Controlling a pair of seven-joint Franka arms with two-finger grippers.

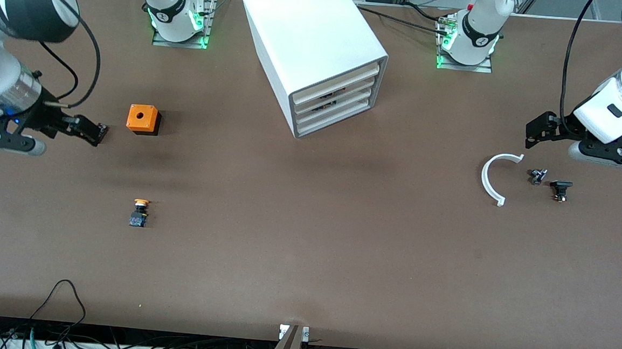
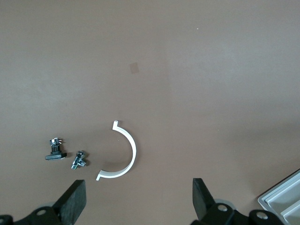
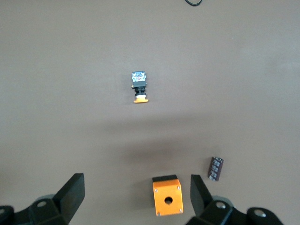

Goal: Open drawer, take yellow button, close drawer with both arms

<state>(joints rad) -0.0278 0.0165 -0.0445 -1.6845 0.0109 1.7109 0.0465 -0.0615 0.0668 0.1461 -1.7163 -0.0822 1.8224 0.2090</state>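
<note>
The white cabinet (image 1: 312, 29) stands at the middle of the table near the arms' bases. Its topmost drawer (image 1: 335, 82) is shut, flush with the three below. The button (image 1: 139, 212), with an orange cap and a black-and-blue body, lies on the bare table toward the right arm's end, nearer to the front camera than the orange cube (image 1: 143, 119). It also shows in the right wrist view (image 3: 139, 86). My right gripper (image 1: 89, 128) (image 3: 137, 180) is open and empty, hovering beside the cube (image 3: 167, 195). My left gripper (image 1: 537, 131) (image 2: 139, 185) is open and empty over the left arm's end.
A white curved strip (image 1: 490, 177) (image 2: 123, 152) and two small black parts (image 1: 537, 176) (image 1: 560, 188) lie on the table below the left gripper. A small dark ridged part (image 3: 215, 168) lies beside the cube. A corner of the cabinet (image 2: 283, 199) shows in the left wrist view.
</note>
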